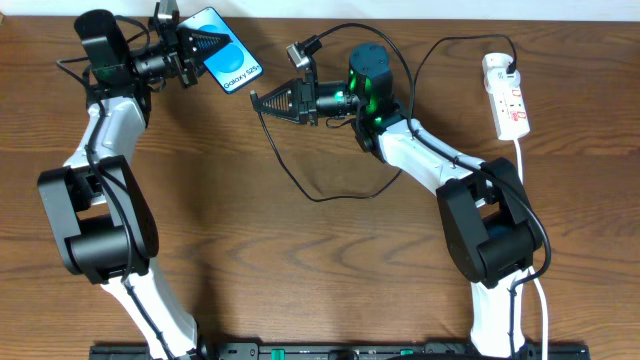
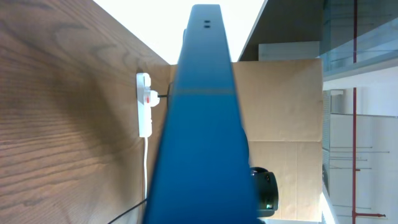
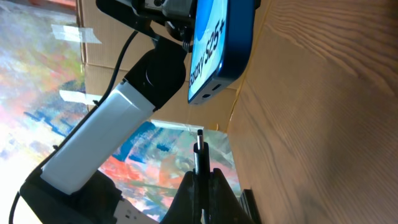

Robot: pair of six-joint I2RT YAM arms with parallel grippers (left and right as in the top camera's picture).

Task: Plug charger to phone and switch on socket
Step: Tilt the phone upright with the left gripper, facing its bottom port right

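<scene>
You had the left gripper clamped on the phone near the far left of the wooden table, its fingers closed over the end of the handset away from the "Galaxy" lettering. From overhead the bright blue screen faced up and the phone sat at an angle. In the left wrist view the phone filled the middle of the frame as a long blue slab running away from the camera.

Your right gripper was closed too, pinching the charger cable just behind its connector tip. The right wrist view showed that tip standing straight up out of the shut fingers. It pointed towards the phone's lower short edge, where the port opening showed. Tip and port were near each other but apart, with a clear gap between them.

The black cable looped loosely across the table below the right gripper, then curved back past the right arm towards the far right corner. There the power strip lay, well away from both grippers, with red switch markings on its face and its thick white cord trailing towards the near edge. You could not tell the switch position from these views. The left wrist camera also caught the power strip lying on the wood.
</scene>
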